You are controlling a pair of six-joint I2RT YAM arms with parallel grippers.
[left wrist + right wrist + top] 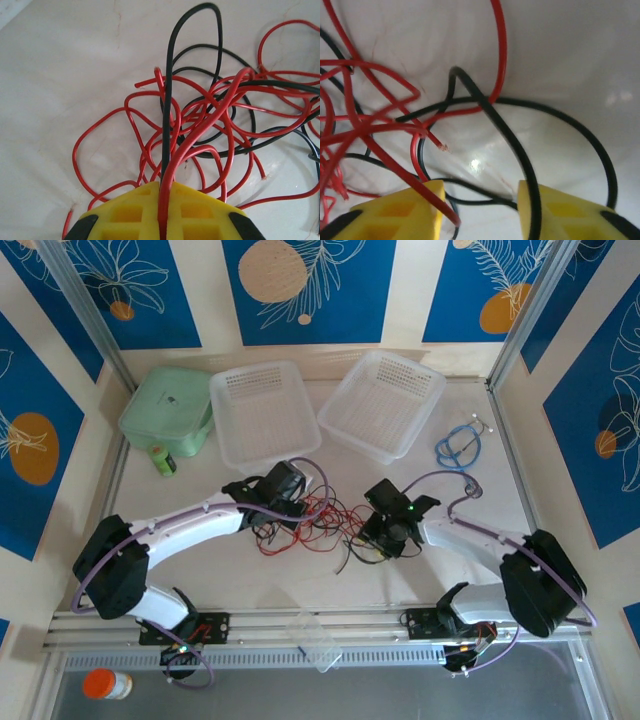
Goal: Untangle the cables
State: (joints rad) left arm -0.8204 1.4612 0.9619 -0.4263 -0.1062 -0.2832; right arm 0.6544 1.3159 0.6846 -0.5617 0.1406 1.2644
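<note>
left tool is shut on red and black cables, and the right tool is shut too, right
No. The left tool is shut on red and black cables, but the right wrist view shows the right tool open.

A pale, faintly marbled white table [300,585] carries a loose tangle of thin red and black cables [315,525] at its centre. Along its far side sit a mint-green lidded plastic box [168,410], a small green bottle [163,460] just beside it, a left white perforated plastic basket [266,420], a right white perforated plastic basket [382,405] and a light-blue looped cable [458,445].
</note>
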